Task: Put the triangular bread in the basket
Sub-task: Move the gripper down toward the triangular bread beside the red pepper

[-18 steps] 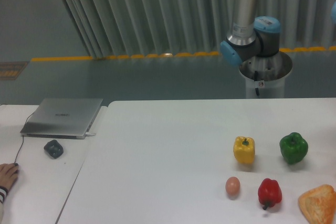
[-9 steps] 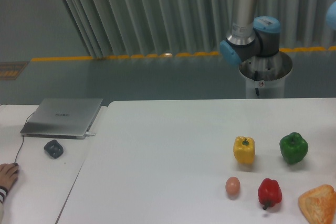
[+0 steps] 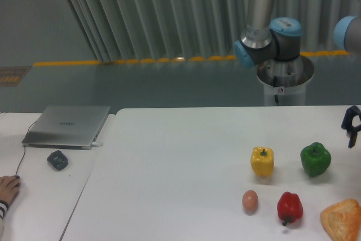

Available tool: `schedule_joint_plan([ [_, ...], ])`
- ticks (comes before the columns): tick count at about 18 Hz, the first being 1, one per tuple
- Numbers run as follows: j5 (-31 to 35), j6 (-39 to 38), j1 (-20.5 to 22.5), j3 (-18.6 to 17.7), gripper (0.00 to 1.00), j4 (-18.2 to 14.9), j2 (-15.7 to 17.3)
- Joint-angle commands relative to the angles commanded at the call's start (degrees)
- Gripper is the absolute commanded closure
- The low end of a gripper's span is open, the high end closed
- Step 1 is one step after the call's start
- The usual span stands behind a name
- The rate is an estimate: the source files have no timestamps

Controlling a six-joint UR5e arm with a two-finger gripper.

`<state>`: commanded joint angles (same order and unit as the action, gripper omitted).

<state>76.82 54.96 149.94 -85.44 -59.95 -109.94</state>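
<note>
The triangular bread (image 3: 342, 219) is a golden-orange flaky pastry at the table's front right corner, partly cut off by the frame edge. Part of my gripper (image 3: 352, 126), dark blue, shows at the right edge above the table, behind and above the bread and to the right of the green pepper. Only part of it is in frame, so I cannot tell how its jaws stand. It holds nothing that I can see. No basket is in view.
A yellow pepper (image 3: 262, 161), a green pepper (image 3: 315, 159), a red pepper (image 3: 290, 207) and a small tan egg (image 3: 250, 200) sit left of the bread. The arm's base (image 3: 285, 74) stands behind the table. A laptop (image 3: 67, 126), a mouse (image 3: 57, 160) and a person's hand (image 3: 8, 187) are at the left.
The arm has swung and its gripper has come into view at the right edge. The bread, peppers and egg have not moved.
</note>
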Motion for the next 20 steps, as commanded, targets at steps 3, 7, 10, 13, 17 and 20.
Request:
schedule_joint_plan([
  [3,0.4,-7.7,-1.8,1.2,0.00,0.9,-2.5],
  [7,0.4,-11.8,-4.6,1.4,0.00,2.7,-5.6],
  [10,0.1,-11.5,-5.3,1.5,0.00,2.7,-7.1],
  [13,0.4,-11.4,-5.4,1.3,0.00,2.6,-8.1],
  [17,0.3,-10.8,-4.9,1.6,0.00,2.6,-9.0],
  [20,0.4,-10.8,-5.0,1.7,0.00,2.6,-9.5],
])
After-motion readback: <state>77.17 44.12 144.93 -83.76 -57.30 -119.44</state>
